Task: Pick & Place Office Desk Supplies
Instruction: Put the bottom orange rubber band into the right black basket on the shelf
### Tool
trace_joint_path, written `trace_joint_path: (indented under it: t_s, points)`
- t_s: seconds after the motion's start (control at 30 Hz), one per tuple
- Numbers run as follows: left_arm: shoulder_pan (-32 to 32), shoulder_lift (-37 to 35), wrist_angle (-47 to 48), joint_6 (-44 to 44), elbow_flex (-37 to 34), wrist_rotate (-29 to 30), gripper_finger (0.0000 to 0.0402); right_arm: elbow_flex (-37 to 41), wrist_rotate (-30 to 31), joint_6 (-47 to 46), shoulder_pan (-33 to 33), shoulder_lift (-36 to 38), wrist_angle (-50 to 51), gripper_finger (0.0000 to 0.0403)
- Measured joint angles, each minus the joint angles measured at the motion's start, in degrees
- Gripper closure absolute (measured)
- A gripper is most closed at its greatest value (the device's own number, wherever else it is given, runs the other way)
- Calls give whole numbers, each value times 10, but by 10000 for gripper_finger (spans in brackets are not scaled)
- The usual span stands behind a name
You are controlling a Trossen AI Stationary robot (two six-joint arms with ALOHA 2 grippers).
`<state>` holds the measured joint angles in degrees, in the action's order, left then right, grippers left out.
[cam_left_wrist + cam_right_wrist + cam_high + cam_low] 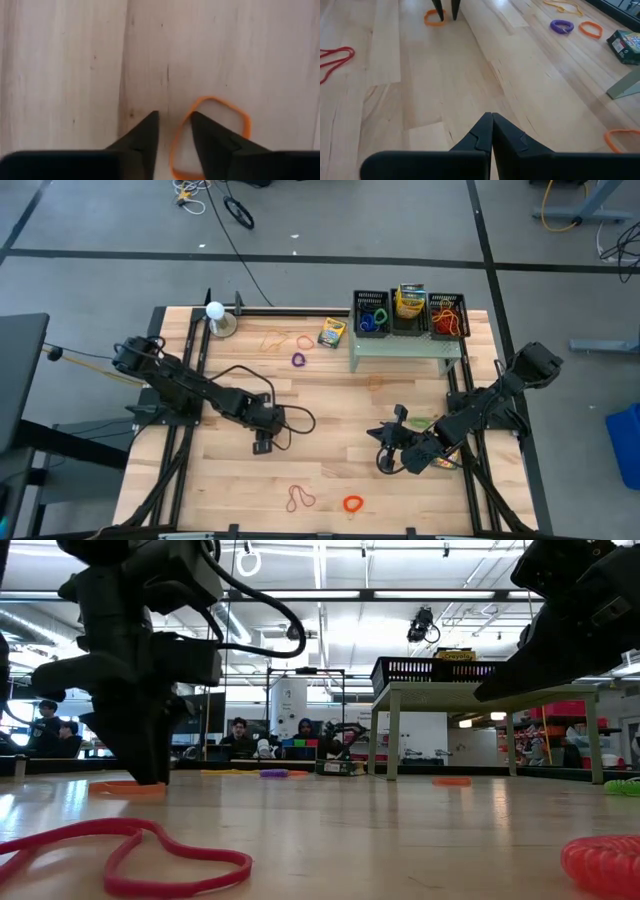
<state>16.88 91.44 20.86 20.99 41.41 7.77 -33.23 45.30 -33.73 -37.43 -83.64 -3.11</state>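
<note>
Three black mesh baskets [411, 316] sit on one pale green stand [400, 346]. At least three yellow-and-green crayon boxes [332, 332] show. On the wooden bench [220, 480] I count about six thin rubber-band loops [300, 499], perhaps more, and one purple ring [298, 360].

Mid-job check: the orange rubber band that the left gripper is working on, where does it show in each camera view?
High view: the orange rubber band is hidden under the left gripper.
Low view: flat orange band at the fingers' feet, left.
Left wrist view: loop, one finger inside it.
Right wrist view: far off, top left.
Shared landmark: the left gripper's dark fingers.
</note>
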Motion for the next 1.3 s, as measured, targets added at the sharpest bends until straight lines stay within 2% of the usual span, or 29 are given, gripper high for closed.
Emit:
trace_joint_path:
  t_s: [0.17, 0.23, 0.37, 0.57, 0.67, 0.8, 0.9, 0.97, 1.13, 1.3]
  points:
    - [0, 4, 3, -31, 23, -14, 376, 0, 0, 0, 0, 0, 0, 391]
    - [1, 4, 0, -51, 41, -12, 392, 0, 0, 0, 0, 0, 0, 391]
    - [1, 3, -11, -83, 76, 6, 396, 0, 0, -1, 0, 0, 0, 391]
    - [-4, 3, -119, -134, 89, -3, 397, 0, 1, 20, 0, -16, -13, 391]
    - [-17, 7, -162, -135, 90, -27, 398, 0, 1, 79, 0, -49, -69, 378]
    - [-31, 13, -225, -129, 90, -39, 398, 0, 0, 160, 10, -116, -210, 337]
    - [-35, 24, -253, -129, 90, -40, 398, -1, -1, 150, 37, -158, -327, 301]
    - [-37, 33, -262, -127, 90, -40, 398, -1, -6, 105, 62, -176, -373, 280]
    - [-39, 55, -274, -125, 90, -34, 398, -1, -92, 26, 121, -201, -400, 245]
    - [-38, 74, -312, -125, 90, -34, 398, -6, -174, 33, 150, -252, -530, 236]
